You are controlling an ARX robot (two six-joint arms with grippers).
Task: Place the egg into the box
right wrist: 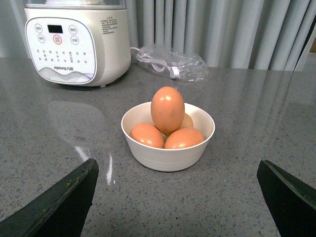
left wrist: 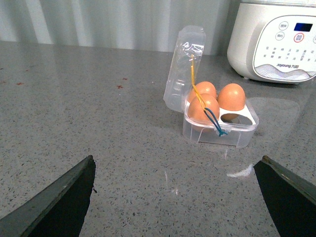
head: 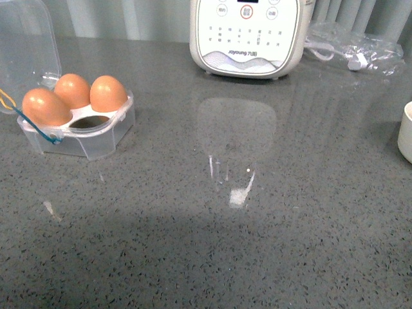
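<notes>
Glossy speckled grey stone table (head: 257,244); egg (right wrist: 168,109) not yet boxed.

At the far edge, rounded white appliance (head: 248,35) with printed button panel. On the left, box (head: 96,145) of clear moulded plastic, rounded corners, hinged lid (left wrist: 180,74) upright, holding three smooth orange-brown seated eggs (head: 72,90); near hollow empty. On the right, round matt cream bowl (right wrist: 168,158); egg on end atop three bowl eggs (right wrist: 183,138). Yellow-and-teal elastic loop (left wrist: 212,118) draped over box. Left pincer (left wrist: 177,160), right pincer (right wrist: 177,163): dark tapered fingers spread wide, empty.

Egg (right wrist: 167,109) is orange-brown, box (head: 84,145) clear, counter (head: 257,244) speckled grey.
</notes>
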